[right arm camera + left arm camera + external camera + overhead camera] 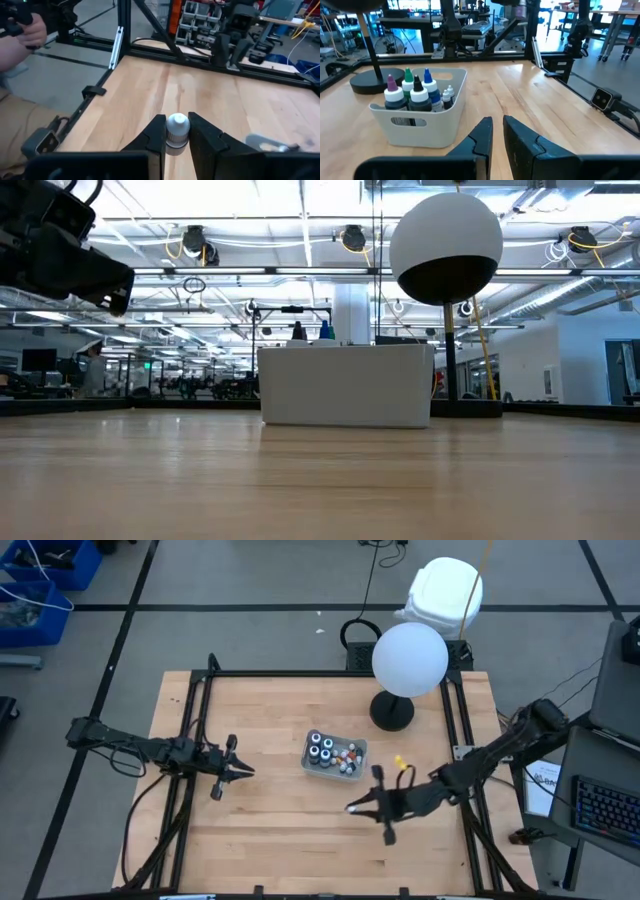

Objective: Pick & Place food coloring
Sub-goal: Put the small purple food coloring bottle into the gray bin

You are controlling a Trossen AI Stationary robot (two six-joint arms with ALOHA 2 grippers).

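Right end effector (176, 134) hangs over the worktop (270, 830), just in front of the grey tray (334, 755), its fingers clamped on a small white-capped bottle (177, 128) of food coloring. Left end effector (497, 131) waits well off to the tray's left side with its fingers nearly together and holding nothing. Inside the tray stand dark bottles (412, 95) with purple, green and blue pointed tips, grouped at the end farther from the yellow piece; tiny white bottles (347, 757), some red or orange, fill the other end. That small yellow piece (399, 761) sits on the right arm. A white globe lamp (409, 659) stands behind.
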